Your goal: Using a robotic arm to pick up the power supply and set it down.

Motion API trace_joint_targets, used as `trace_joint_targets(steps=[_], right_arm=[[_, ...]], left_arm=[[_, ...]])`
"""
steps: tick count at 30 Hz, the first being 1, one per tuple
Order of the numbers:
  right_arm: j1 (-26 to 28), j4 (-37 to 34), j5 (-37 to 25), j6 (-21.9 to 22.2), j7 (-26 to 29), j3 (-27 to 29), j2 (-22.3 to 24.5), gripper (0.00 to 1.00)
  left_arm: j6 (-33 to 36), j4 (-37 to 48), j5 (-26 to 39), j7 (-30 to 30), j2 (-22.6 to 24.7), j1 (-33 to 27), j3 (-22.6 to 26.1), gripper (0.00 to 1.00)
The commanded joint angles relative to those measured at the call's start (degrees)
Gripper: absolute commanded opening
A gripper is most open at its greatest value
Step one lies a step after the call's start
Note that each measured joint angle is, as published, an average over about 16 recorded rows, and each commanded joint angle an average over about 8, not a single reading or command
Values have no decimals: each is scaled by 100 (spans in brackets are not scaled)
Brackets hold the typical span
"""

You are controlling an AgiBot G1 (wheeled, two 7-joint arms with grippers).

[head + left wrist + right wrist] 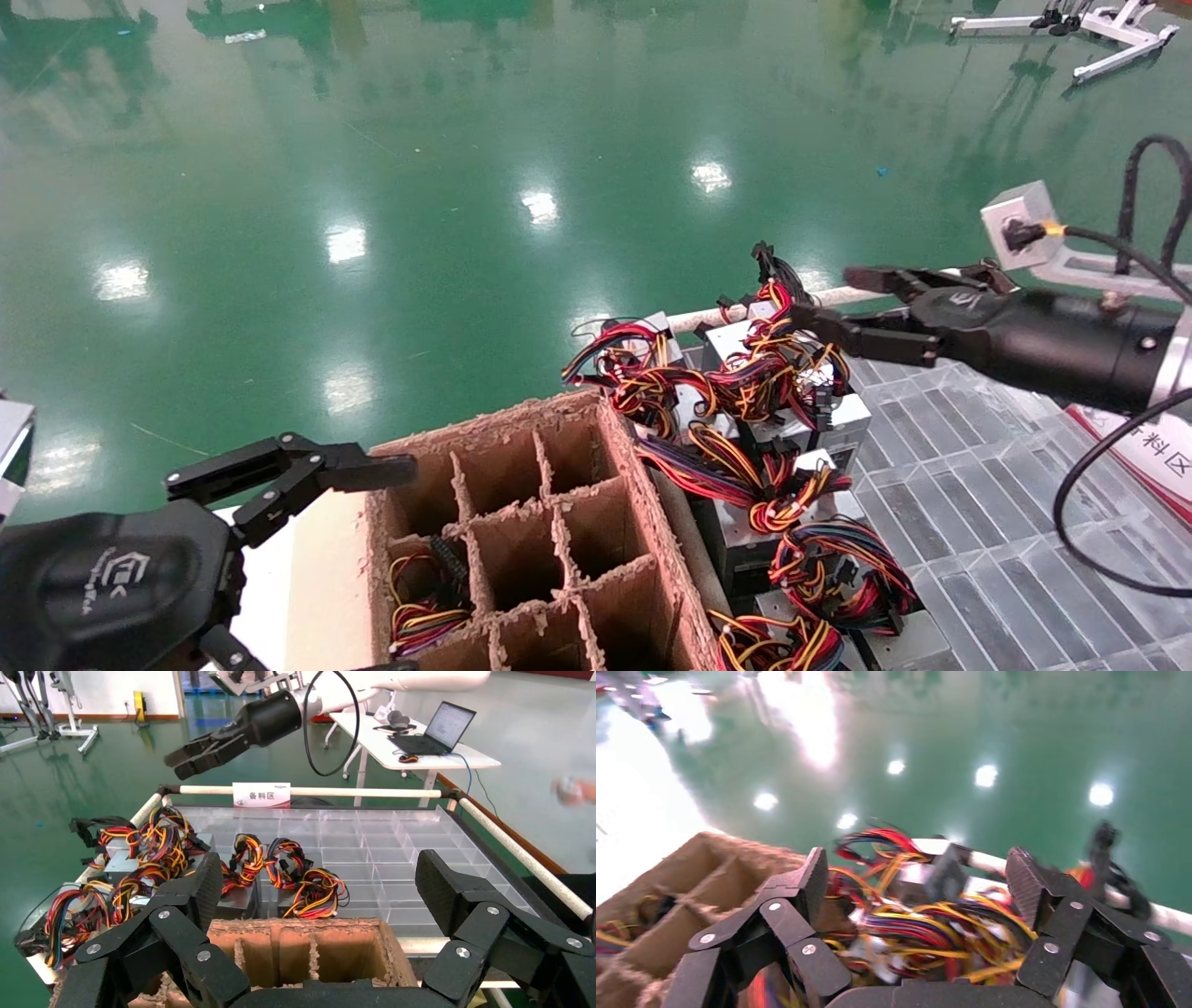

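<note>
While its fingers are spread wide and grip nothing, the right gripper (843,308) of the robotic arm (1062,345) hangs above the far power supply (792,410), whose red, yellow and black wires (745,373) pile near the far left corner of the clear gridded tray (1006,522). Other grey boxes (745,550) line the tray's left edge. Beside that edge stands the cardboard divider box (521,540), with the left gripper (307,559) parked open and empty at its left side.

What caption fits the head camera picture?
Open right gripper hovers above wired power supplies, beside a cardboard divider box.
</note>
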Motion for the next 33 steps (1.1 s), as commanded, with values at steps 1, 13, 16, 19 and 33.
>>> trace_joint_targets(steps=[1,13,16,19,33], right_arm=[[-148,261,5,-29,67,135,59,100],[-1031,1821,34,-200,468,944,412,100],[-1255,2216,42,-243,570,1148,501,100],[-1476,2607,49,-286,670,1351,590,100],[-2515,4441,84,-488,1142,2302,1005,100]], left_arm=[[0,0,0,0,0,0,0,100],[0,0,0,0,0,0,0,100],[0,0,0,0,0,0,0,100],[0,0,0,0,0,0,0,100],[0,0,0,0,0,0,1,100]])
